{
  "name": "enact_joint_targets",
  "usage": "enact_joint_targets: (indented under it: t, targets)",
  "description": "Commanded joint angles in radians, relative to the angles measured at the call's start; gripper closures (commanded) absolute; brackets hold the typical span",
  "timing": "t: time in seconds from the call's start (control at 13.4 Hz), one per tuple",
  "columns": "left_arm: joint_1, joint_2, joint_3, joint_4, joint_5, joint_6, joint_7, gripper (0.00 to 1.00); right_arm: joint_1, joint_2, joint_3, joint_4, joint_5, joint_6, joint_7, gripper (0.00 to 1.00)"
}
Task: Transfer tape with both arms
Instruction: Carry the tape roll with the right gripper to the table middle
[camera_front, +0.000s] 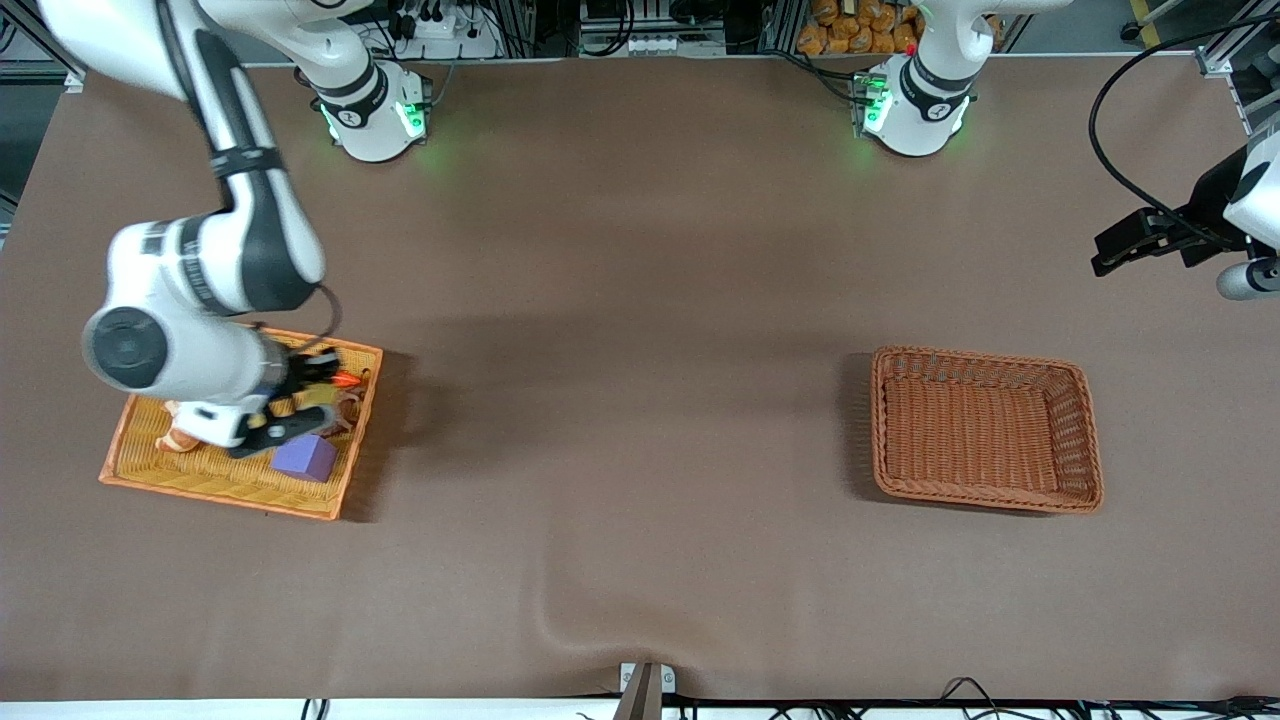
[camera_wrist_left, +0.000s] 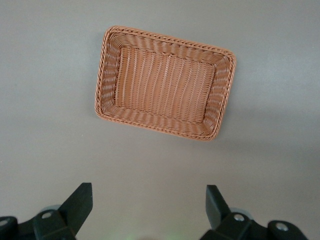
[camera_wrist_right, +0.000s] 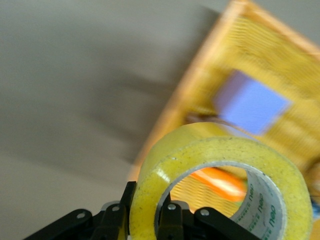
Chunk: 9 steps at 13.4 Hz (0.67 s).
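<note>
The tape (camera_wrist_right: 220, 165), a yellowish translucent roll with a grey-white core, is in my right gripper (camera_wrist_right: 149, 200). One finger is inside the ring and the other outside, pinching its wall. In the front view my right gripper (camera_front: 322, 372) hangs low over the orange tray (camera_front: 150, 475) at the right arm's end of the table, and the arm hides most of the roll. My left gripper (camera_wrist_left: 148, 195) is open and empty. It waits in the air at the left arm's end of the table (camera_front: 1125, 248).
The orange tray holds a purple block (camera_front: 306, 457), a small orange item (camera_front: 347, 379) and a pastry-like piece (camera_front: 180, 437). A brown wicker basket (camera_front: 1085, 440) stands toward the left arm's end and also shows in the left wrist view (camera_wrist_left: 107, 75).
</note>
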Motion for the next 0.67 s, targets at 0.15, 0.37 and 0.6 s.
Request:
enact_joint_targets:
  t: [0.15, 0.37, 0.6]
  targets:
    - [0.001, -0.014, -0.007, -0.018, 0.005, 0.021, 0.0, 0.0, 0.294, 0.059, -0.007, 0.021, 0.107, 0.139, 0.457, 1.0]
    - [0.002, -0.014, -0.01, -0.027, 0.005, 0.021, 0.0, 0.0, 0.495, 0.23, -0.007, 0.157, 0.136, 0.259, 0.696, 1.0]
    - [0.004, -0.02, -0.011, -0.036, 0.003, 0.021, 0.0, 0.0, 0.546, 0.458, -0.009, 0.435, 0.132, 0.265, 0.876, 1.0]
